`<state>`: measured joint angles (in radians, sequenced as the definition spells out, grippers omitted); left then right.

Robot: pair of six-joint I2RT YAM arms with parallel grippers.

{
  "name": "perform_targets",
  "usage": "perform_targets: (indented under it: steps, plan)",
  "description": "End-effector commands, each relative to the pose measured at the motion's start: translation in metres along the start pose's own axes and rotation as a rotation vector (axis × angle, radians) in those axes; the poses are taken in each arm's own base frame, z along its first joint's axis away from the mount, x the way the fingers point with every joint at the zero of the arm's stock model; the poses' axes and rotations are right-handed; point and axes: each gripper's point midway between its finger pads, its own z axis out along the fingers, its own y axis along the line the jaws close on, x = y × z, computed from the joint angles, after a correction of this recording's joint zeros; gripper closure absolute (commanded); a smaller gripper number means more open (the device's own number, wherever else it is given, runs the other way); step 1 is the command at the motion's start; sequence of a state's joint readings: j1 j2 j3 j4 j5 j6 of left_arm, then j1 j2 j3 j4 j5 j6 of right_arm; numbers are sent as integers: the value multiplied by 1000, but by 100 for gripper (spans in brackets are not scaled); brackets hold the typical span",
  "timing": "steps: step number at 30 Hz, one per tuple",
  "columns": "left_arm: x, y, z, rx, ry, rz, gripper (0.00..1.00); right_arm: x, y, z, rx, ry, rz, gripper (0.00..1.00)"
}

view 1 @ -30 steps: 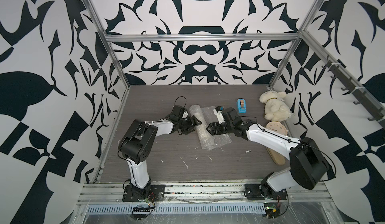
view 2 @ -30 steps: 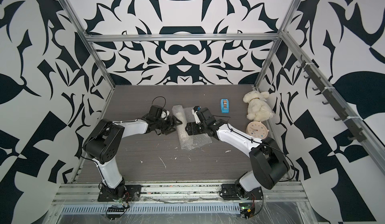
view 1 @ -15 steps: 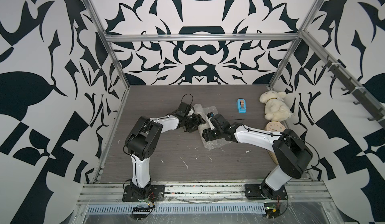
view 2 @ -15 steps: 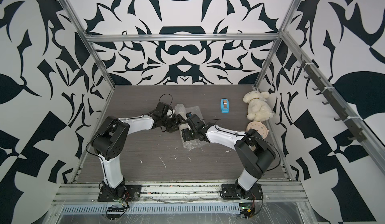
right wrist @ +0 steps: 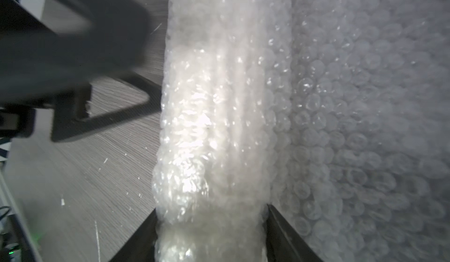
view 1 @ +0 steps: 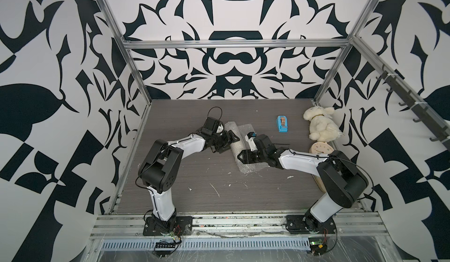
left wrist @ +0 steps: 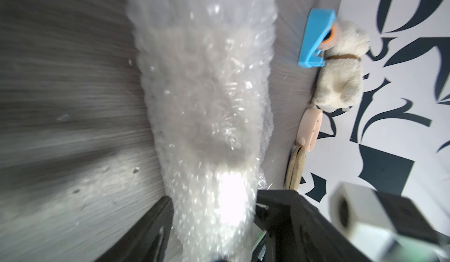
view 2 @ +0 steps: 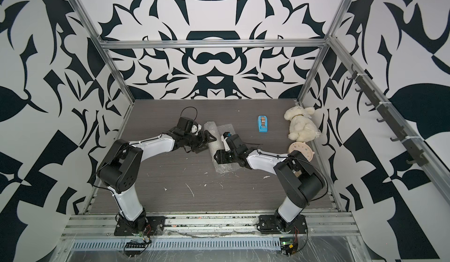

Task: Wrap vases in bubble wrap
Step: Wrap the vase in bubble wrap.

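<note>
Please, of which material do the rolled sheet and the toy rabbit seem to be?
The rolled sheet: clear plastic bubble wrap, glossy; its small round bubbles glint. The toy rabbit: probably plush fabric, matte cream; its outline looks fuzzy.

A robotics lab test cell; black-and-white patterned panels (view 1: 36, 53) on every side, framed in aluminium profile (view 1: 233, 44); two robot arms (view 1: 299, 159) bolted to a slotted metal rail (view 1: 238, 225) along the bottom of the frame; bare circuit boards (view 1: 316, 245) with loose wires just below it.
</note>
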<state>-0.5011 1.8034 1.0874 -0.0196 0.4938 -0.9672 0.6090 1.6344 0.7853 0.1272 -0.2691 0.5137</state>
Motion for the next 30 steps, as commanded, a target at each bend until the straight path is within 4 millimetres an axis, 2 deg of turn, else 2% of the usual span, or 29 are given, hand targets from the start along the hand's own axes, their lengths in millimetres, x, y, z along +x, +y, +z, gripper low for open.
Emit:
perform_targets:
  steps: [1, 11, 20, 24, 30]
  plan:
    - [3, 10, -11, -28, -13, 5, 20, 7, -5, -2, -82, 8, 98, 36]
    - [-1, 24, 3, -51, 3, -2, 20, 5, 2, -5, -248, 3, 175, 36]
    - [5, 35, 28, -78, 40, -4, 23, 2, 8, -12, -328, -2, 183, 34]
    - [8, 37, 33, -84, 49, -6, 24, 1, 11, -16, -334, 5, 159, 28]
    - [9, 35, 35, -97, 54, 2, 24, -3, 7, -35, -252, 7, 82, 19]
